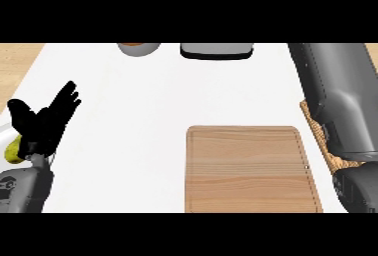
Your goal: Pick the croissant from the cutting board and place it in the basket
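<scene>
Near you and right of centre on the white counter (133,100) lies the wooden cutting board (251,170), its long side running away from you and its whole top face in plain sight, showing only bare wood grain. You cannot see the croissant anywhere in this view, so where it is cannot be told. Just beside the board's right edge a strip of the woven basket (310,125) shows, with another bit of its rim nearer you. Most of it is hidden under your right forearm (347,100), which crosses the right side from the near edge to the far edge. The hand on that arm does not show, so you cannot tell whether it is open or closed round anything. At the left edge your left hand (40,127) rests open with its fingers straight and pointing up and away, holding nothing, above its grey forearm (22,187). Behind that hand, at the very edge, a small yellow-green object (12,150) peeks out, too hidden to name. At the far edge sit a bowl (139,48) with a brown inside and, to its right, a white and dark object (216,50), both cut off.
</scene>
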{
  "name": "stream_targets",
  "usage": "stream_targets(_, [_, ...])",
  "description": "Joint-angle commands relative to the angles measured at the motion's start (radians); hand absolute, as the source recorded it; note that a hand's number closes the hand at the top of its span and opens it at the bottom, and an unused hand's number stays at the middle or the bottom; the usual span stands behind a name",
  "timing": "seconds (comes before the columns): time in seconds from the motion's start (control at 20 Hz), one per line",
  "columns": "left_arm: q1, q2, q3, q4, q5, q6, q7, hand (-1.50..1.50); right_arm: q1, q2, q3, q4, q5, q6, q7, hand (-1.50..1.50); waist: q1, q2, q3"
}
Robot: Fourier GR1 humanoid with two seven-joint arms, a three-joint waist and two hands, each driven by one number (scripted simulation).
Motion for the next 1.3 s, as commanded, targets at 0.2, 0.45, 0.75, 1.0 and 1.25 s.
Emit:
stream_targets(0.2, [0.015,-0.006,0.010,-0.001,-0.005,0.014,-0.002,0.00,0.117,0.012,-0.062,-0.134,0.037,0.056,0.142,1.50,-0.030,-0.010,0.001])
stream_targets(0.45, [0.030,0.030,0.043,-0.016,0.028,-0.025,-0.004,0.00,0.273,0.019,-0.113,-0.251,0.004,0.035,0.049,1.50,-0.034,-0.011,0.001])
stream_targets(0.75, [0.057,-0.005,0.004,-0.048,-0.015,0.008,0.004,0.00,0.401,0.049,-0.144,-0.452,-0.035,0.035,-0.020,1.50,-0.025,-0.008,0.001])
stream_targets(1.0, [-0.004,-0.022,-0.004,-0.024,-0.017,0.023,0.031,0.00,0.473,0.056,-0.216,-0.536,0.086,-0.055,0.078,-1.50,-0.024,-0.003,0.001])
stream_targets(1.25, [0.021,-0.014,0.007,-0.025,-0.011,0.008,0.021,0.00,0.602,0.136,-0.234,-0.665,0.028,-0.033,-0.017,-1.50,-0.021,-0.004,0.001])
